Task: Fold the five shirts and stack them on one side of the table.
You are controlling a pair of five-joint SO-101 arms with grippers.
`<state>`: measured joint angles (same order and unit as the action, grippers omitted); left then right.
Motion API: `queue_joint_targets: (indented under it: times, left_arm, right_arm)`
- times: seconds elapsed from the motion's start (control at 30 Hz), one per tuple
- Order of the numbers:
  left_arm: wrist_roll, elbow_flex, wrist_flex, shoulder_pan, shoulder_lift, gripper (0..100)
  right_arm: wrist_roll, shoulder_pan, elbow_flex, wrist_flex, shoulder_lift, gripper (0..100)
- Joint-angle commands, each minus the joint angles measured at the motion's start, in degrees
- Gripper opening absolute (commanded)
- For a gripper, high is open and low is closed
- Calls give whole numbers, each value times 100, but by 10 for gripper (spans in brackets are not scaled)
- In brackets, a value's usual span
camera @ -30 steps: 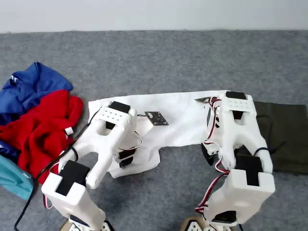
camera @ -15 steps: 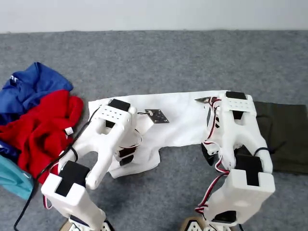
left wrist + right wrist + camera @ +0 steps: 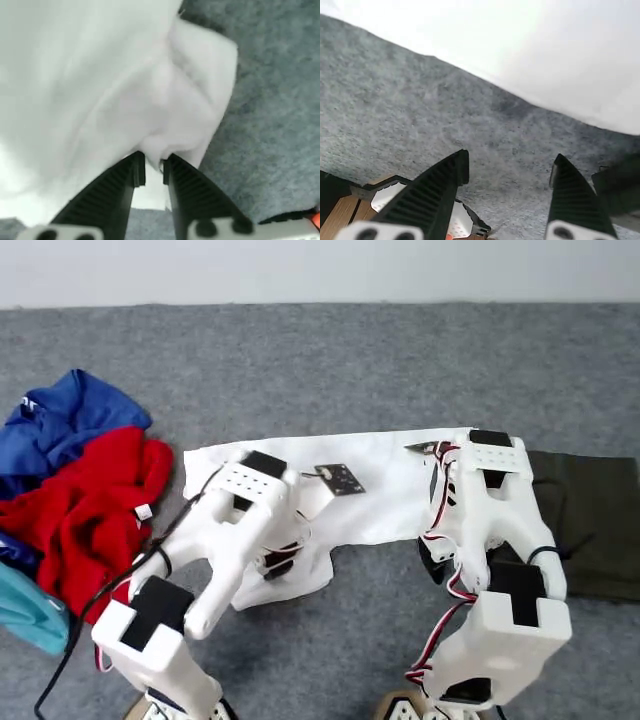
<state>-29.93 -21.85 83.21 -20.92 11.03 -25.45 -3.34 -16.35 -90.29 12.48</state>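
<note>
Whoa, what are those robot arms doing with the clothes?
They're folding shirts. The left gripper pinches a bit of the white shirt spread on the table. The right gripper hangs open over bare table beside the shirt's edge. A green shirt lies flat at one side; a red shirt and a blue shirt sit crumpled at the other.

Spread shirt (image 3: 380, 480) on table (image 3: 330, 360); shirt heap (image 3: 85, 490) left of it; flat shirt (image 3: 595, 520) right of it; left gripper (image 3: 154, 162) on its near edge; right gripper (image 3: 511, 159) before it.

No readable text; print (image 3: 27, 405) on blue shirt (image 3: 75, 418) illegible.
</note>
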Motion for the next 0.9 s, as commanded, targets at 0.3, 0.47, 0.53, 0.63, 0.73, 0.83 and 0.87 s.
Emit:
queue_joint_targets:
  times: [0.3,0.47,0.53,0.63,0.73,0.83,0.87]
  left_arm:
    - [70,101,-325,-53,1020,12]
    - [70,242,-88,-53,1020,13]
    - [70,558,360,-62,1020,13]
    - [114,1138,1116,-88,1020,13]
    - [114,1552,1670,-325,1020,13]
    - [229,1525,1732,-809,835,13]
    - [255,1455,1732,-1011,712,13]
  right_arm:
    - [44,-13,0,-40,-321,266]
    - [53,-13,0,-40,-321,266]
    - [53,-13,0,-40,-321,266]
    - [62,-13,0,-40,-321,266]
    - [70,-13,-9,-40,-321,266]
    - [70,-13,-9,-48,-321,266]
    - [70,-13,-9,-48,-321,266]
